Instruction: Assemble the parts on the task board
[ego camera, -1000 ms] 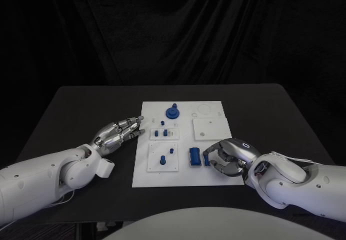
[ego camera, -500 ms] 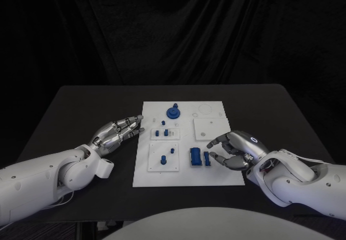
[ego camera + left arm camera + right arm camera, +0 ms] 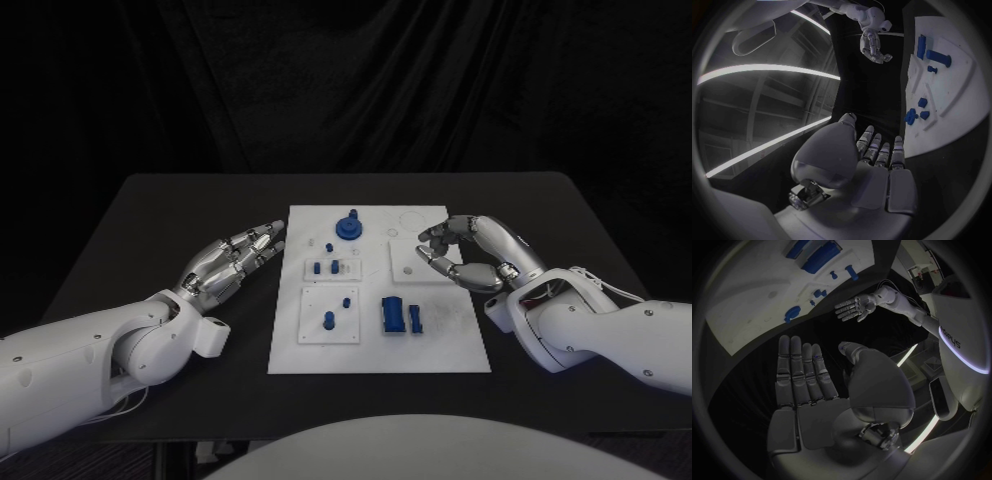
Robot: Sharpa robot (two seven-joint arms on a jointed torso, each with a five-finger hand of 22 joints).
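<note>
Task board [image 3: 378,340] lies mid surface [image 3: 159,215], one white plate. Blue parts [image 3: 391,314] on it: about nine visible. Right hand [image 3: 473,253] above board's right side, fingers curled, holding nothing. Left hand [image 3: 231,262] beside board's left edge, fingers extended, empty.

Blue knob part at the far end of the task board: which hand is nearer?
Left, narrowly. The left hand lies off the task board's left edge, fingertips pointing toward the blue knob part. The right hand hovers over the board's right side, slightly farther.
</note>
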